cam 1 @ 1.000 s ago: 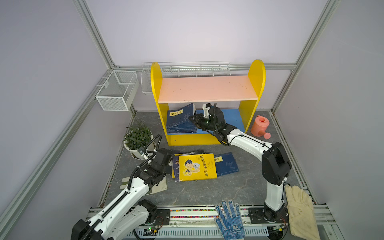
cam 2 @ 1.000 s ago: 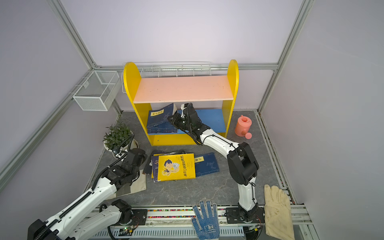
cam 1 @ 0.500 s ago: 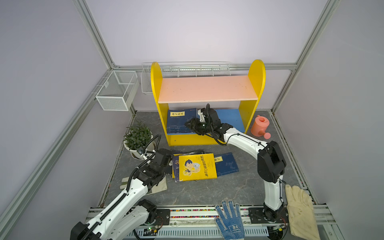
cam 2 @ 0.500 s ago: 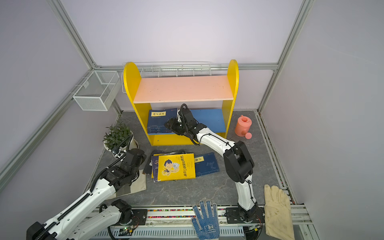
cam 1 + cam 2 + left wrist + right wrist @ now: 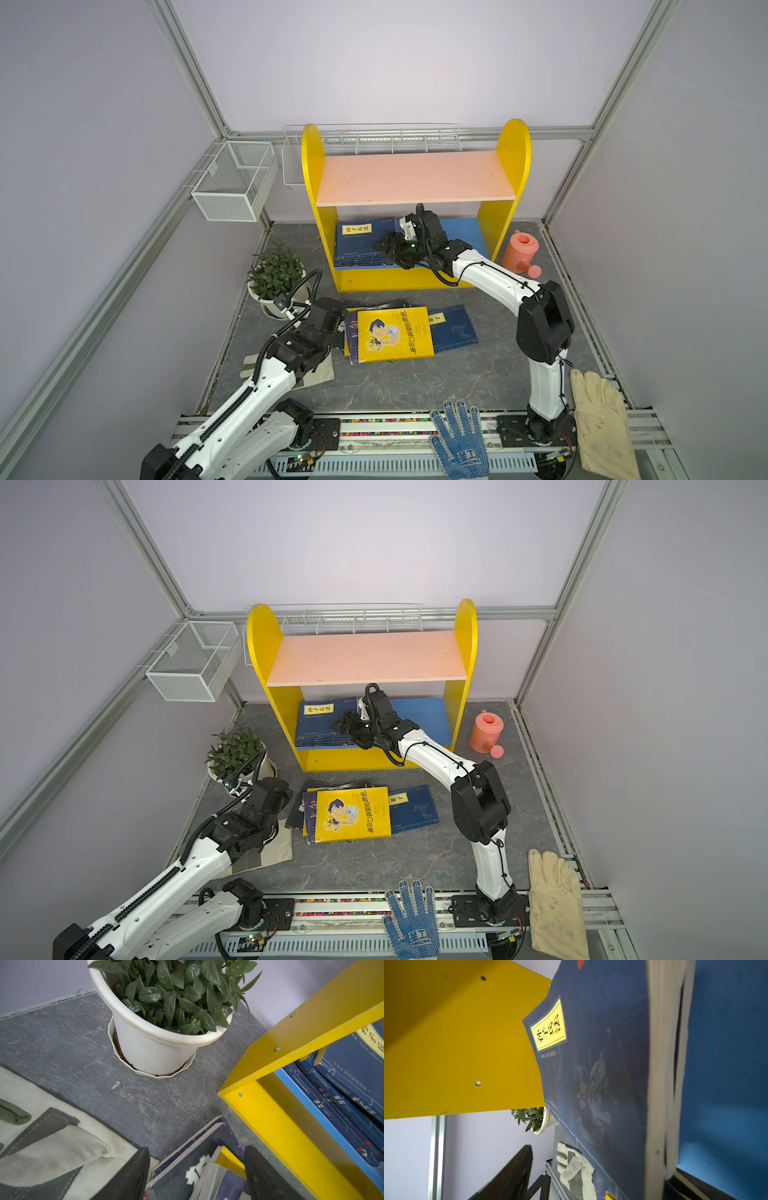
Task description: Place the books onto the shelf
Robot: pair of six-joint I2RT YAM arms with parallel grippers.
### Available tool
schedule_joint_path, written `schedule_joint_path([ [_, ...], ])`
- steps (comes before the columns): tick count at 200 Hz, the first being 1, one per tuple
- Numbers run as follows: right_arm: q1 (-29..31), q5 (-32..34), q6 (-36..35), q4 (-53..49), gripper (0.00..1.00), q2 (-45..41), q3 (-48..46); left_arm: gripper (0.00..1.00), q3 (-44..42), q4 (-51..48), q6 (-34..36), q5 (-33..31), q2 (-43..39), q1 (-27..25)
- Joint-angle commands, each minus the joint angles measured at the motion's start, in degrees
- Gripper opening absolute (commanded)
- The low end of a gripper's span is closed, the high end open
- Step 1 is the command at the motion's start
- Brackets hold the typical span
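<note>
The shelf (image 5: 415, 176) (image 5: 365, 656) has yellow sides, a pink top board and a blue lower board. Several navy books (image 5: 357, 245) (image 5: 318, 725) (image 5: 591, 1064) lie stacked on the left of the lower board. My right gripper (image 5: 384, 249) (image 5: 343, 729) is open at the stack's right edge, one finger (image 5: 512, 1172) clear of the top cover. On the floor, a yellow book (image 5: 392, 334) (image 5: 351, 814) tops a pile of dark books (image 5: 187, 1153), with a navy book (image 5: 453, 328) beside it. My left gripper (image 5: 336, 328) (image 5: 197, 1172) is open over the pile's left corner.
A potted plant (image 5: 276, 276) (image 5: 162, 1022) stands left of the shelf and a pink watering can (image 5: 519, 251) to its right. White wire baskets (image 5: 232, 180) hang on the walls. A canvas glove (image 5: 52, 1147) lies under the left arm. A blue glove (image 5: 459, 440) and a cream glove (image 5: 602, 419) lie at the front.
My right gripper has opened and let go of the navy book. That book was tilted up and now lies flat on the shelf stack. The left arm has hardly moved.
</note>
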Motion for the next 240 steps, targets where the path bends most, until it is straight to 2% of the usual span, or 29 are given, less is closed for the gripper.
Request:
schedule_joint_path([
  [1,-0.68,-2.39,-2.94,-4.49,0.73,-0.94,2.92,0.72,-0.48,0.50,0.24,-0.52,-0.77,0.41],
  [26,-0.65,-1.74,-6.85,-8.81,0.72,-1.03,4.41,0.73,-0.57,0.60,0.22,-0.34,-0.68,0.37],
  [72,-0.57,3.97,-15.63,-16.10,0.71,-1.42,6.68,0.73,-0.83,1.02,0.22,-0.07,-0.63,0.41],
  [105,-0.58,6.80,-19.42,-19.23,0.71,-0.85,9.42,0.73,-0.66,1.42,0.22,0.24,-0.29,0.41],
  [189,-0.93,9.38,-23.02,-18.88,0.67,1.02,11.10,0.73,-0.52,1.60,1.08,0.98,-0.27,0.41],
  [240,-0.83,12.14,-29.73,-13.74,0.70,-7.71,2.15,0.73,-0.57,1.83,1.19,1.03,-0.46,0.41],
])
